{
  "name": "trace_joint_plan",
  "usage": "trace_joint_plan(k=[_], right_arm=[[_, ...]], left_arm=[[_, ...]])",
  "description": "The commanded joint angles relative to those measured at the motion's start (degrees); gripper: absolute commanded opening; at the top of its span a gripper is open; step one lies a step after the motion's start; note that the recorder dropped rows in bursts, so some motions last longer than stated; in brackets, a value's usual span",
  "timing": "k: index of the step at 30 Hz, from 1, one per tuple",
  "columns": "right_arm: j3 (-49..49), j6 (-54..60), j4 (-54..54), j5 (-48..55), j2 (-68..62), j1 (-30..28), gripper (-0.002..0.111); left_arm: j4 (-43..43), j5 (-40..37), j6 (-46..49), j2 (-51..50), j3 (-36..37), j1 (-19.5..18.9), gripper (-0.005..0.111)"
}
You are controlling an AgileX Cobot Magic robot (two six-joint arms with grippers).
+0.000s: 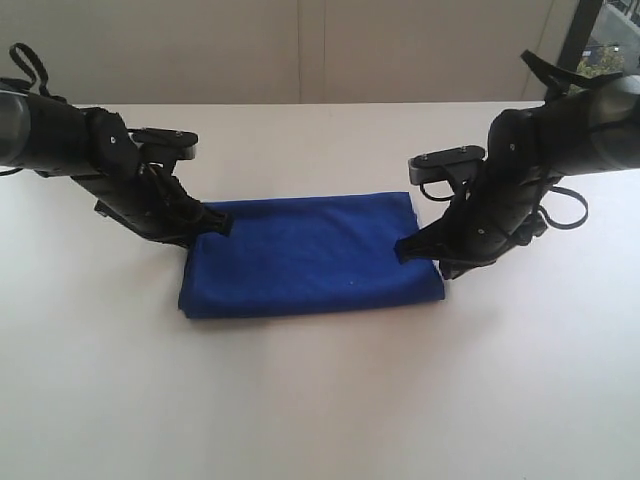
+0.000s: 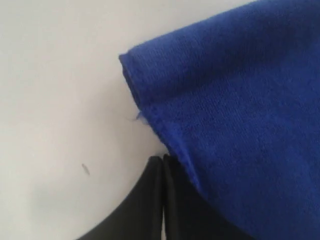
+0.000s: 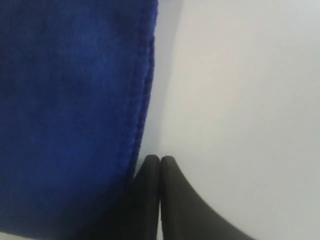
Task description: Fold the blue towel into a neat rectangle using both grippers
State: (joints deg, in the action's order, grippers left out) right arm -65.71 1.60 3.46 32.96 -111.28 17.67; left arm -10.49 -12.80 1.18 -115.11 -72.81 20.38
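Observation:
The blue towel (image 1: 310, 255) lies flat on the white table (image 1: 320, 400) as a folded rectangle with layered edges. My left gripper (image 1: 222, 222) sits low at the towel's far left corner. In the left wrist view that gripper (image 2: 163, 159) is shut, with nothing between its tips, and the towel (image 2: 240, 100) has its hem right beside one finger and partly over it. My right gripper (image 1: 402, 250) rests at the towel's right edge. The right wrist view shows this gripper (image 3: 160, 159) shut and empty too, with the towel (image 3: 70, 110) alongside it.
Bare white table surface (image 1: 320, 130) surrounds the towel on all sides. A pale wall (image 1: 300, 50) rises behind the table, and a dark window frame (image 1: 585, 40) stands at the far right.

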Motion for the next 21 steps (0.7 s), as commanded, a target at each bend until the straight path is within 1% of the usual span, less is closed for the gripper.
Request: trace_joint_plan(k=[1,9,14,21], right_arm=[[-0.4,3.9,5.0,2.1,-0.1,-0.5,0.0],[-0.4,4.9,6.3,5.6,-0.1,-0.5,0.0],[-0.4,6.3,7.7,6.3,-0.1,-0.5,0.0],[-0.4,7.8,8.7,5.9,-0.1,-0.1,0.0]], left_arm=[[-1.5,1.3,0.4,-1.1,0.0,0.3,0.0],[-1.5,5.6,0.4,-2.4,0.0,0.3,0.0],[-3.0,7.3,0.4,-2.4,0.0,0.3,0.0],[-3.0,6.5,0.4,-2.5,-2.7,0.3,0.0]])
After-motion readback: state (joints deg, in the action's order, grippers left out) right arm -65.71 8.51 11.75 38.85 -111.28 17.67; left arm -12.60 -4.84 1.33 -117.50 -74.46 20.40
